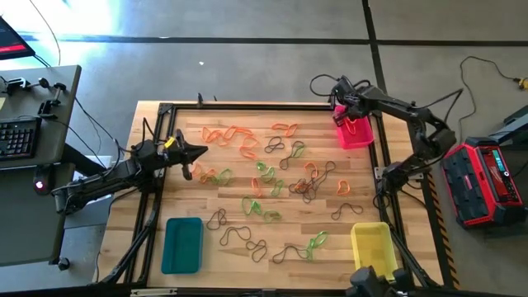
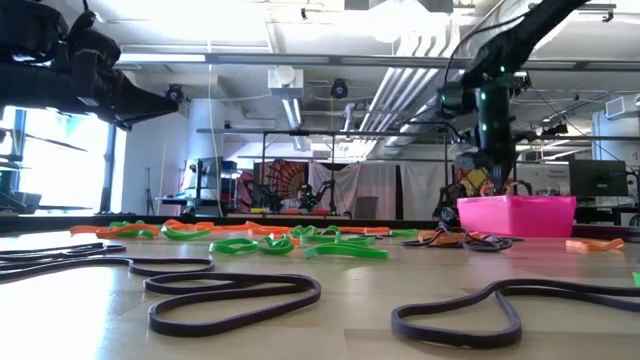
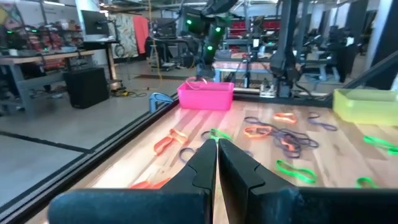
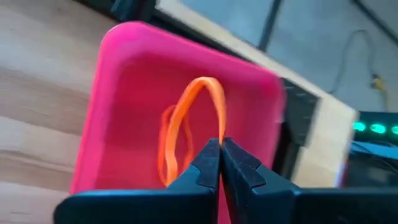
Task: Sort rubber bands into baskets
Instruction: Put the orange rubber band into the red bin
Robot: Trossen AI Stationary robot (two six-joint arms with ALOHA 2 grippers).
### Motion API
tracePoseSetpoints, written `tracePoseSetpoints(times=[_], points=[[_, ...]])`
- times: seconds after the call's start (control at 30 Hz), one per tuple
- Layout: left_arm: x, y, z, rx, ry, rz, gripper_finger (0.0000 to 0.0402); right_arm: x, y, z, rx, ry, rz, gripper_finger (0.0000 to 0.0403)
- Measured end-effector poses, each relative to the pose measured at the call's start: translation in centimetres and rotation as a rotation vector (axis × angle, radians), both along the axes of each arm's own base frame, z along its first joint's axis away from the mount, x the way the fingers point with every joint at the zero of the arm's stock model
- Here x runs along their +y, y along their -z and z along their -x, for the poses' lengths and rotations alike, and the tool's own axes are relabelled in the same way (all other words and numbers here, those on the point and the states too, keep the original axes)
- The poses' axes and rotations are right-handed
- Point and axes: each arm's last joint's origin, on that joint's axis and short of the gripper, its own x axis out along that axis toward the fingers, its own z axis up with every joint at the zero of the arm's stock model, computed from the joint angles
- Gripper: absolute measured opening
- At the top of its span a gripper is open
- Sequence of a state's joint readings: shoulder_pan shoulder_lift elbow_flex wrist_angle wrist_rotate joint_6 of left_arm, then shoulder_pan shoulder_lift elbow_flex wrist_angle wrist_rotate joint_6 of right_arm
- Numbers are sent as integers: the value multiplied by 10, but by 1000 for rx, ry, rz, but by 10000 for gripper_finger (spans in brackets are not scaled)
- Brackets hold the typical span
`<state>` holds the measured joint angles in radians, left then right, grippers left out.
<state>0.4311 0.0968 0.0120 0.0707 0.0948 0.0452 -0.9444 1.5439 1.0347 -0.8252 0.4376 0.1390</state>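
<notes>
Right now, a thin orange rubber loop point(image 4: 198, 121) is pinched between the closed fingers of the right gripper point(image 4: 221, 144) and is seen hanging over the small pink-red plastic tray point(image 4: 137, 93). Its long axis is seen running from the fingertips down toward the tray floor, where another orange band point(image 4: 166, 146) is lying. In the high view, this tray point(image 1: 360, 134) is placed at about 2 o'clock on the wooden table point(image 1: 223, 247). The left gripper point(image 1: 198, 152) is held at 9 o'clock above the table, fingers together and nothing between them. Many orange, green and dark bands point(image 1: 272, 177) are scattered across the middle.
</notes>
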Motion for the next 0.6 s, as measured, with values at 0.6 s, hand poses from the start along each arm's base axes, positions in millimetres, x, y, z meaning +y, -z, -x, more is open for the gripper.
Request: tracePoseSetpoints(times=[0.6], points=[[2, 3, -2, 17, -27, 68, 10, 4, -7, -34, -203, -207, -48, 148]])
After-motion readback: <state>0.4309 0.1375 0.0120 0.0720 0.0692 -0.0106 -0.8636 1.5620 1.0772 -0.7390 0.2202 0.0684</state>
